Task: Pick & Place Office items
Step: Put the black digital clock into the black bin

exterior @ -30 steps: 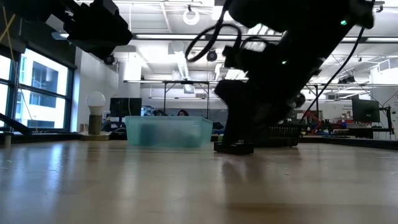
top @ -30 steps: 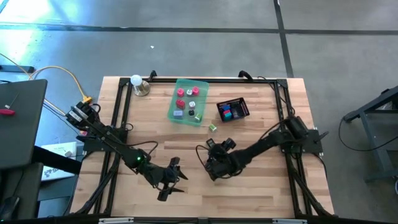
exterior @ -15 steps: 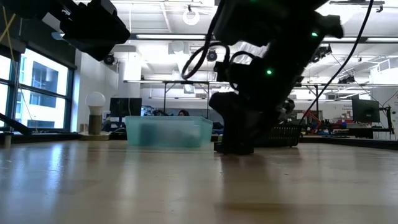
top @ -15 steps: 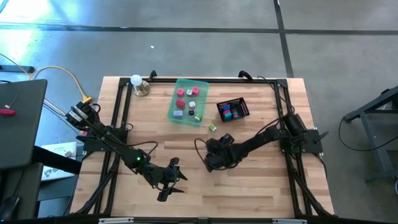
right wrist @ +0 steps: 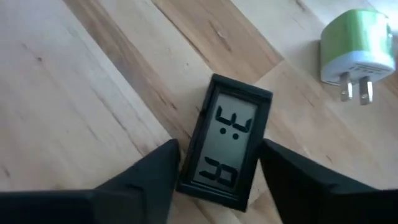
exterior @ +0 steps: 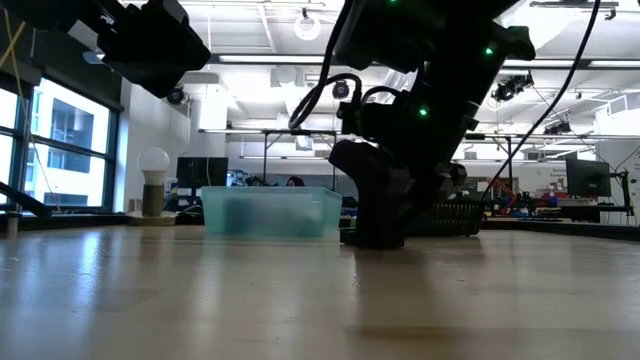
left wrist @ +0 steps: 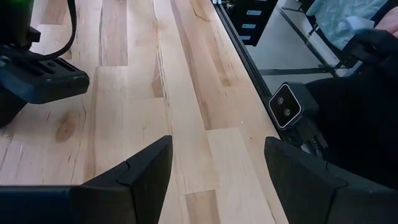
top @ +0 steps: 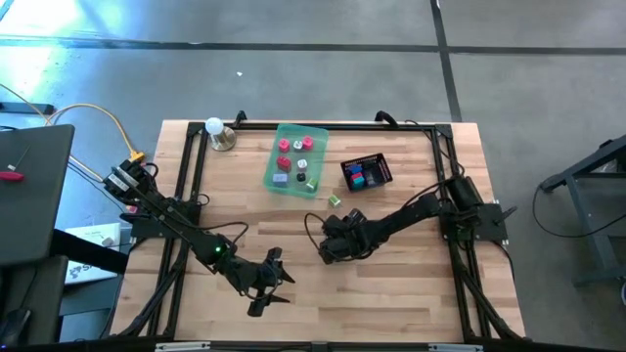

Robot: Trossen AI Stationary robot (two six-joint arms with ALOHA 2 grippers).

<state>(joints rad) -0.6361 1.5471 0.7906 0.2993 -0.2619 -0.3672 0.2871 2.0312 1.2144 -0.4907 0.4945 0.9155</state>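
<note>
Fingers (right wrist: 155, 171) of your right gripper (right wrist: 217, 186) are straddling the black display (right wrist: 227, 146), not yet gripping; green-and-white plug (right wrist: 354, 43) is lying nearby; left gripper (left wrist: 217, 168) is hovering partly open.

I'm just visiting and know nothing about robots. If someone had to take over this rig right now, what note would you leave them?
Right gripper: down at mid-table, fingers on either side of a small black LCD display lying on the wood, not yet gripping it.
Left gripper: open, empty, waiting near the front of the table.
Done: pink and red pieces sit in the green tray; blue and red ones in the black mesh basket.
Left: the display and the green-and-white plug beside it.
</note>
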